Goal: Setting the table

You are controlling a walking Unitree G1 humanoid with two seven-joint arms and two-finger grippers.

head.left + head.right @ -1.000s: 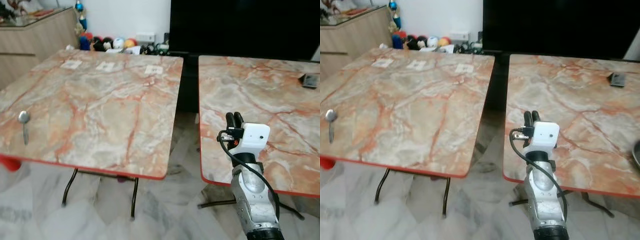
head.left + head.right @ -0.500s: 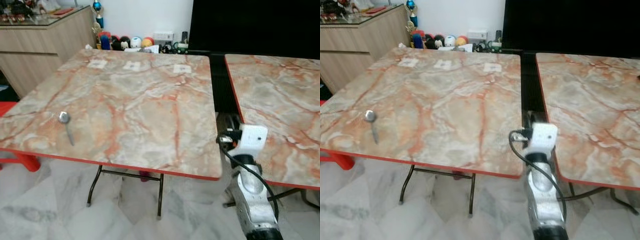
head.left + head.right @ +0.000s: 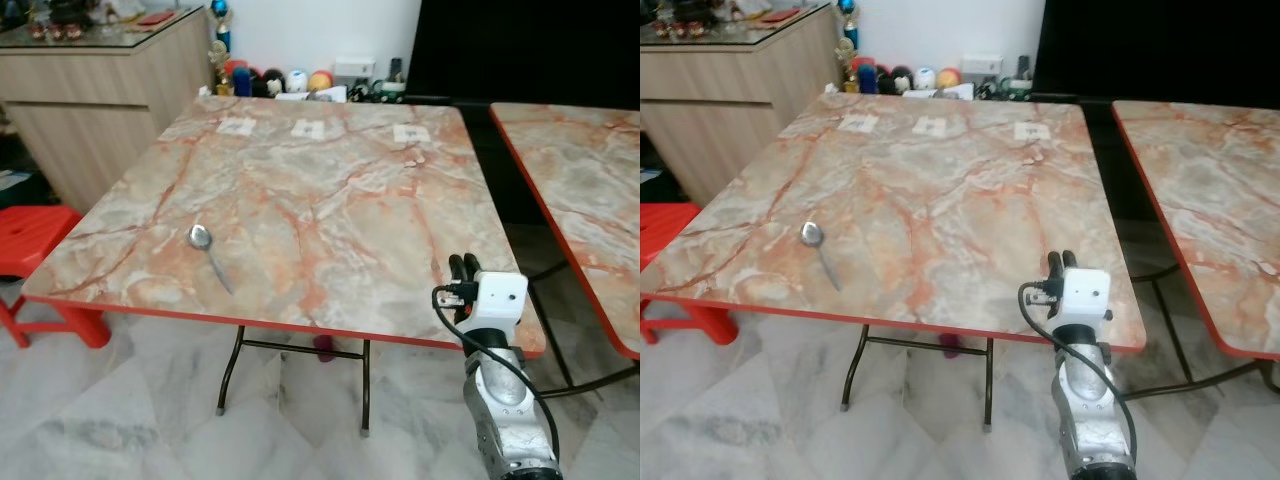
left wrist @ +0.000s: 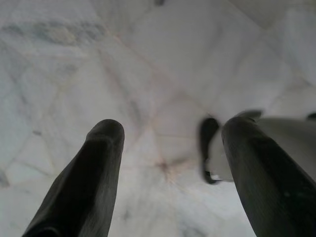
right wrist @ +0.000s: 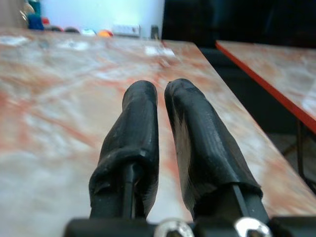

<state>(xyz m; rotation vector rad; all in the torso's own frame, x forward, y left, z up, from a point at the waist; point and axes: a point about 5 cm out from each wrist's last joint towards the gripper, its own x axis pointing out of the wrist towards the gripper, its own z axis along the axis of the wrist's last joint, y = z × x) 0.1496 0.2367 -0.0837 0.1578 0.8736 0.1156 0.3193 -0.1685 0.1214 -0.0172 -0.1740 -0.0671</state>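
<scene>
A metal spoon (image 3: pixel 208 252) lies near the front left of the marble-patterned table (image 3: pixel 330 190), bowl away from me. My right gripper (image 3: pixel 463 266) is raised over the table's front right corner, its two black fingers (image 5: pixel 143 123) pressed together with nothing between them. In the left wrist view my left gripper (image 4: pixel 168 143) hangs over the pale marble floor, fingers spread apart and empty.
A second marble table (image 3: pixel 590 190) stands to the right across a narrow gap. Three small white cards (image 3: pixel 307 128) lie along the first table's far edge. A red stool (image 3: pixel 35 240) is at the left, a wooden cabinet (image 3: pixel 100 90) behind it, and toys line the back wall.
The camera has swung left: the left table and spoon now sit more central and the right table has slid toward the edge. My right gripper stays shut.
</scene>
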